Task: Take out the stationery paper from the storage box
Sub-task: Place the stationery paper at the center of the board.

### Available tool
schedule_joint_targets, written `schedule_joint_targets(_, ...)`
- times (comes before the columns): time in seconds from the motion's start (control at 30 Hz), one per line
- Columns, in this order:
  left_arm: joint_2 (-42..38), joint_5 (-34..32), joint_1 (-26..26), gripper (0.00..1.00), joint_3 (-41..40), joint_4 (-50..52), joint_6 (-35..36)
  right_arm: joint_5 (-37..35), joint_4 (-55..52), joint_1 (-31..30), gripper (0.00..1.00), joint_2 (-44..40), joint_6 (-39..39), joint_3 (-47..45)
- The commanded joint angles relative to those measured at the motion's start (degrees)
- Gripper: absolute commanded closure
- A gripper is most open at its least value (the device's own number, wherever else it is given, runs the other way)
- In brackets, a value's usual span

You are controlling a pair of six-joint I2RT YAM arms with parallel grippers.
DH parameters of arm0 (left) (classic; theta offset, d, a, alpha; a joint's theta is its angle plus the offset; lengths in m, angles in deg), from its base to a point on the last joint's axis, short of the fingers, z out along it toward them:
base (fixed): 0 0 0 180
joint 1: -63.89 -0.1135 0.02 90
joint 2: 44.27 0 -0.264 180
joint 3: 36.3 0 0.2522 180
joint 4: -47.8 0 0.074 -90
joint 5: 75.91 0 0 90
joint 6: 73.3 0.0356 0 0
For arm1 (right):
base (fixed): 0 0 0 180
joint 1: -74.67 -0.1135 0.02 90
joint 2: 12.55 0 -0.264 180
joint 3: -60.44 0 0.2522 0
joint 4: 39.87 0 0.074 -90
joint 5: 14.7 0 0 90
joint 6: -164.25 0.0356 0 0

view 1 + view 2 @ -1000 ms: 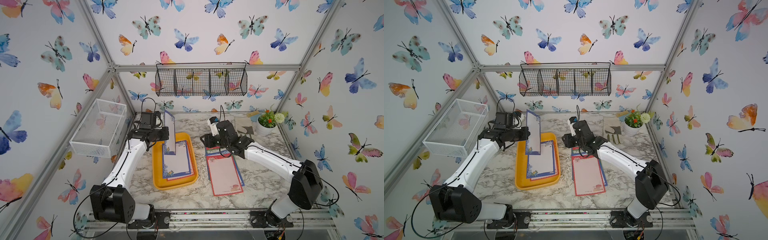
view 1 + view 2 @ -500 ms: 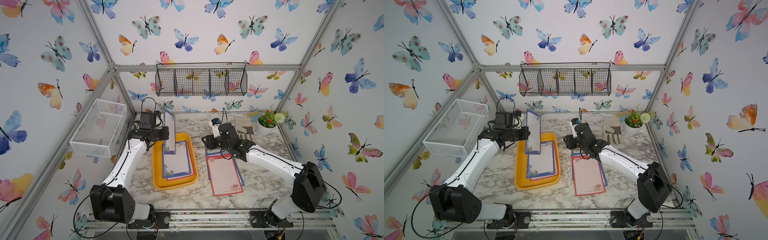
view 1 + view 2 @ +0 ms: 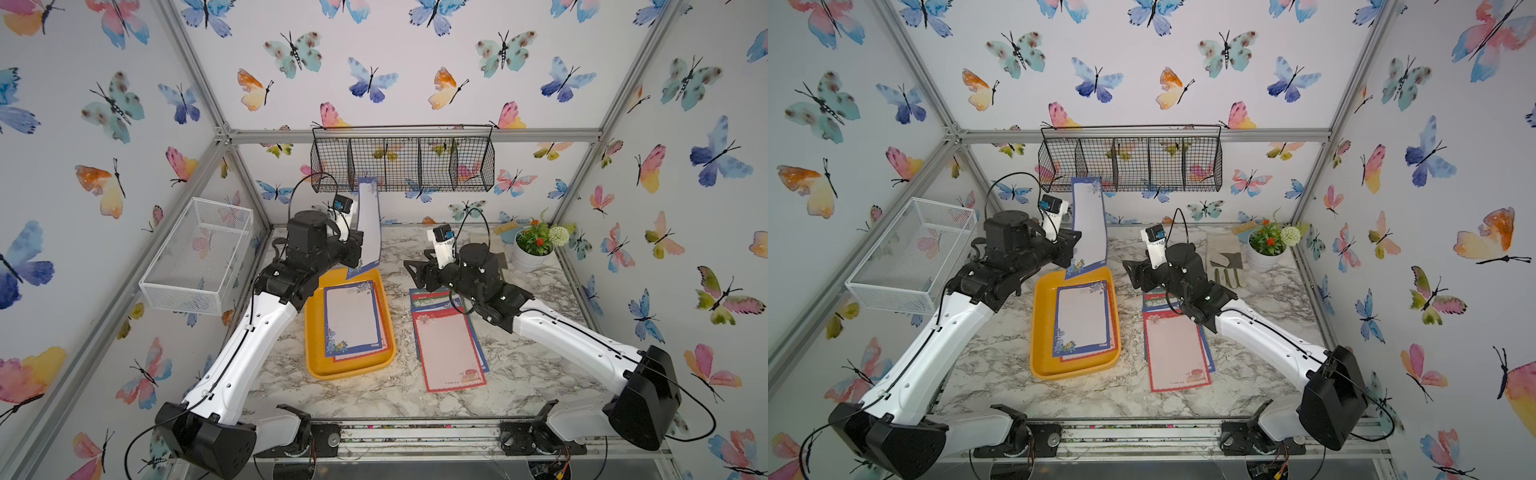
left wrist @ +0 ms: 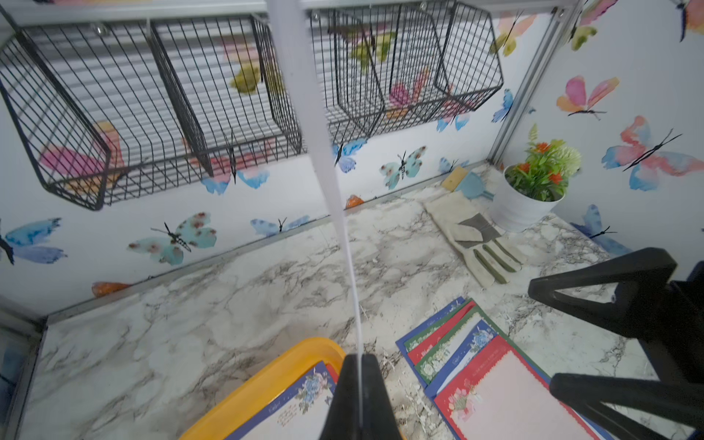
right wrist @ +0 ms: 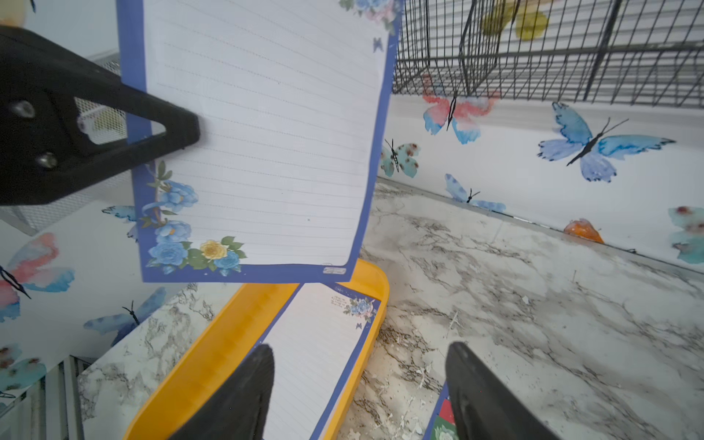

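Observation:
The yellow-orange storage box lies mid-table with blue-bordered stationery paper stacked in it. My left gripper is shut on one blue-bordered sheet, holding it upright above the box's far end. That sheet appears edge-on in the left wrist view. My right gripper is open and empty, raised between the box and a pile of red-, green- and blue-bordered sheets on the table.
A black wire basket hangs on the back wall just behind the raised sheet. A white mesh basket is on the left wall. A potted plant, a glove and a small brush sit at the back right.
My right gripper's jaws have spread wider, and its wrist has shifted slightly. The left arm still holds the upright sheet, now higher up.

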Motion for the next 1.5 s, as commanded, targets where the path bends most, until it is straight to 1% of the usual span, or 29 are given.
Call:
schedule_joint_targets(0.0, -0.51, 7.93, -0.16, 1.00, -2.66, -14.93, 3.99, -4.76, 1.08, -0.29, 0.18, -2.44, -5.18, 0.85)
schedule_joint_targets(0.1, -1.08, 13.43, -0.12, 1.00, -5.92, -23.33, 4.74, -6.98, 2.45, -0.25, 0.11, -5.15, -6.82, -0.37)
schedule_joint_targets(0.17, -1.50, 17.18, -0.52, 1.00, -8.16, -27.01, 5.24, -8.02, 3.31, -0.20, 0.07, -6.61, -7.69, -1.21)
schedule_joint_targets(0.2, -1.74, 20.80, -0.66, 1.00, -9.39, -28.45, 4.62, -8.14, 3.68, -0.26, 0.07, -7.32, -8.35, -1.73)
schedule_joint_targets(0.33, -4.40, 24.19, -0.54, 1.00, -14.25, -31.48, 4.03, -7.42, 5.24, -0.12, 0.04, -10.31, -11.53, -4.39)
schedule_joint_targets(0.43, -7.58, 25.00, -0.43, 1.00, -18.06, -34.34, 3.93, -4.61, 9.05, 0.14, 0.03, -13.47, -13.06, -7.66)
schedule_joint_targets(0.6, -11.06, 30.24, -0.15, 1.00, -19.33, -34.34, 5.02, -0.19, 13.31, 0.58, 0.02, -17.08, -13.64, -10.60)
schedule_joint_targets(0.77, -12.92, 34.86, -0.12, 1.00, -19.15, -33.63, 4.81, 2.90, 16.41, 0.85, 0.02, -18.96, -13.32, -12.12)
schedule_joint_targets(1.0, -14.78, 36.34, -0.20, 1.00, -19.48, -33.47, 5.52, 9.86, 21.24, 0.94, 0.02, -20.00, -13.61, -13.83)
schedule_joint_targets(1.13, -14.93, 37.04, -0.80, 1.00, -19.50, -33.45, 5.22, 11.07, 23.32, 1.02, 0.02, -19.70, -15.01, -14.22)
schedule_joint_targets(1.23, -14.50, 37.52, -1.73, 1.00, -19.15, -33.93, 3.57, 11.48, 23.30, 1.25, 0.02, -18.76, -16.14, -13.17)
schedule_joint_targets(1.3, -14.18, 38.89, -2.43, 1.00, -19.06, -34.89, 2.05, 13.16, 24.55, 1.61, 0.02, -18.46, -16.92, -13.46)
schedule_joint_targets(1.37, -13.81, 40.78, -3.01, 1.00, -18.87, -36.00, 0.23, 16.24, 25.66, 2.20, 0.06, -18.00, -17.67, -13.43)
schedule_joint_targets(1.47, -12.84, 43.90, -3.93, 1.00, -18.56, -37.96, -2.93, 20.98, 26.08, 3.11, 0.15, -16.76, -18.54, -12.32)
